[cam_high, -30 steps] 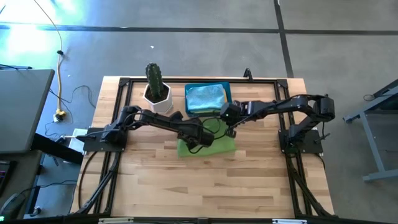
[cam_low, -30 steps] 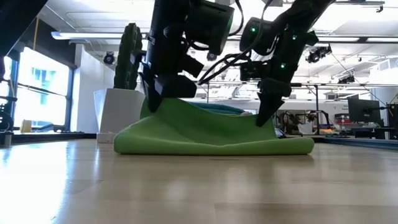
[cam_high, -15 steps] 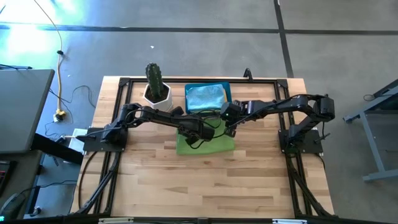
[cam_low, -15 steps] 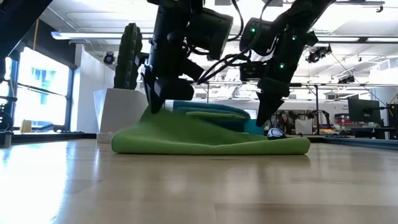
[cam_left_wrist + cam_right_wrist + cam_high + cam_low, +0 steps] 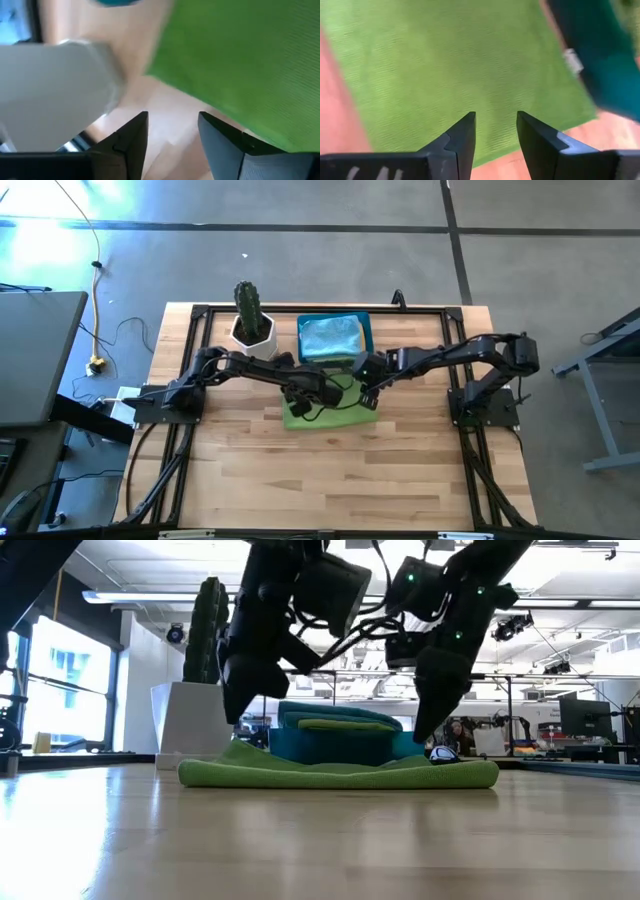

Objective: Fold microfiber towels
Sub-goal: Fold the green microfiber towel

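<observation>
Green towel: the lime green towel [image 5: 335,772] lies flat on the wooden surface [image 5: 330,470], just in front of the blue bin [image 5: 335,338], and it looks folded over once.
Left hand: the left hand [image 5: 172,142] hangs above the towel's edge on the plant pot [image 5: 252,337] side, fingers spread, holding nothing.
Right hand: the right hand [image 5: 495,137] hangs over the towel's other end, near the bin, fingers also spread and empty.
Bin: more towels are piled in it, a light blue one [image 5: 332,335] on top.
Progress: I judge this towel is nearly finished; the towels in the bin are already done.
</observation>
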